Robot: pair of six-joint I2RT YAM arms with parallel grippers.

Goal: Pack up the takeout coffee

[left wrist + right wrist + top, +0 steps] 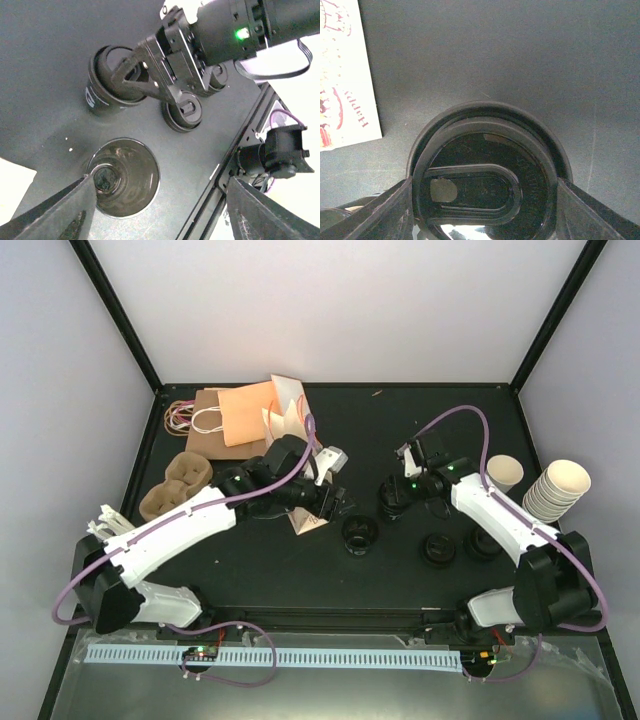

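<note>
Open dark cup (123,177) between spread fingers (65,215)

In the right wrist view, the bottom edge cuts off the black lid (485,165) and both fingers (375,215) of the right gripper (484,187), the left edge cuts off the printed card (345,75), and a blurred object (332,216) at lower left cannot be identified.

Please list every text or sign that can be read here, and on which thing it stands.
"Happy", red, sideways, on the white card.
White mark like "G" on the dark cup; rest hidden.
Faint raised letters on the black lid: too blurred to read.
</note>
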